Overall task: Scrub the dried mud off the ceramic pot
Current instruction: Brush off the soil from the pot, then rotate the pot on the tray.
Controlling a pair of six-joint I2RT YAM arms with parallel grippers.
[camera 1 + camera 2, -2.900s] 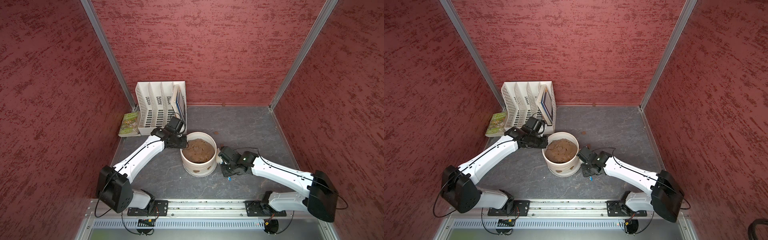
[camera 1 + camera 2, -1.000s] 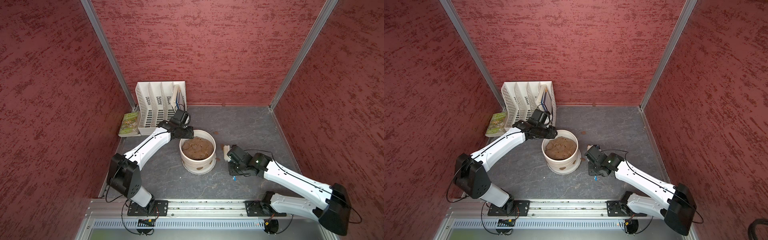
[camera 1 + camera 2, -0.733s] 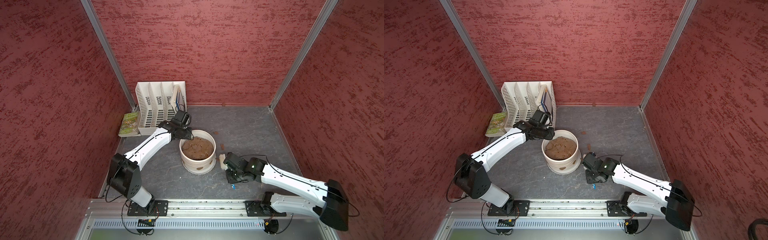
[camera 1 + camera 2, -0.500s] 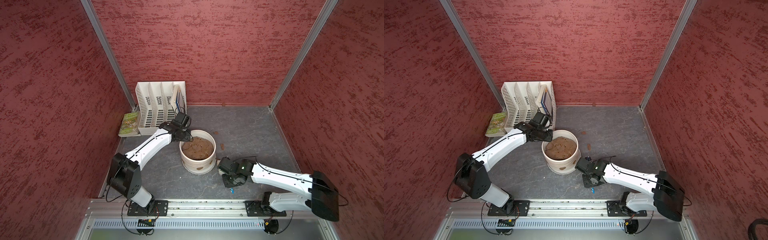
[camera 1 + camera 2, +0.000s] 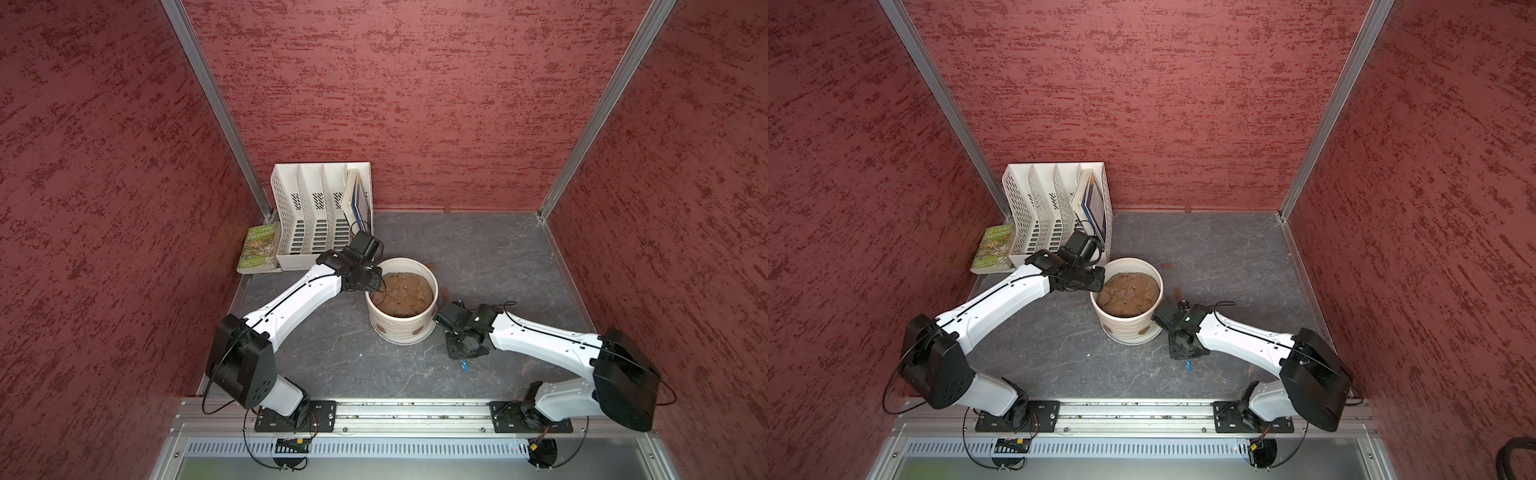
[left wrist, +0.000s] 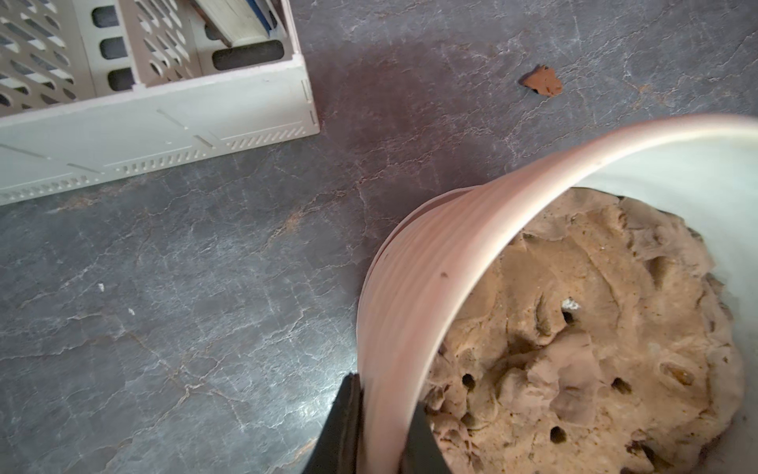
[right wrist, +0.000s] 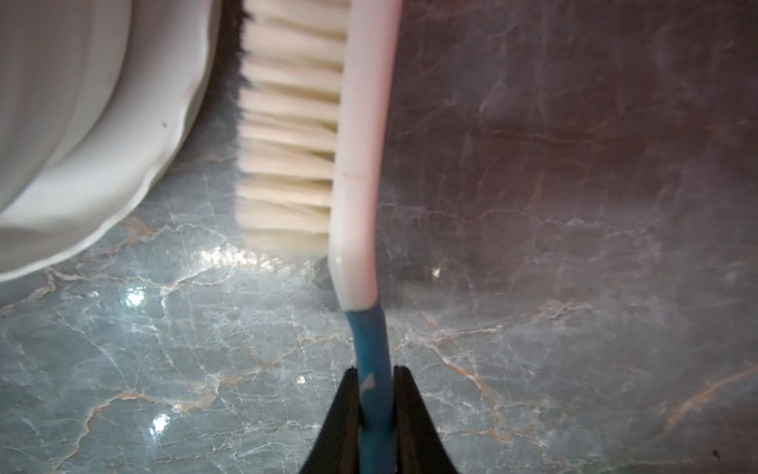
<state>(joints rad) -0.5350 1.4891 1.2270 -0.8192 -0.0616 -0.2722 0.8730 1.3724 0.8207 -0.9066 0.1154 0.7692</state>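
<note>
The cream ceramic pot [image 5: 399, 332] [image 5: 1128, 330] stands mid-floor, filled with lumpy tan soil. Reddish dried mud patches [image 5: 417, 332] [image 5: 1145, 331] cling to its front wall. Loose flakes [image 5: 444, 294] [image 6: 542, 82] lie on the floor behind and to the right of it. My left gripper [image 6: 383, 394] [image 5: 373, 282] is shut on the pot's rim [image 6: 471, 246], one finger outside and one inside. My right gripper [image 7: 374, 373] [image 5: 461, 349] is shut on the blue handle of a white brush [image 7: 363, 123]. Its bristles [image 7: 291, 123] face the pot's flared base [image 7: 123, 135], a small gap apart.
A white slotted file organiser [image 5: 320, 216] [image 6: 164, 119] holding books stands at the back left, close behind my left wrist. A green book [image 5: 259, 249] lies flat beside it. Red walls enclose three sides, and a metal rail [image 5: 415, 411] runs along the front.
My left gripper has closed onto the pot's rim. My right arm has lowered the brush beside the pot's front-right base.
</note>
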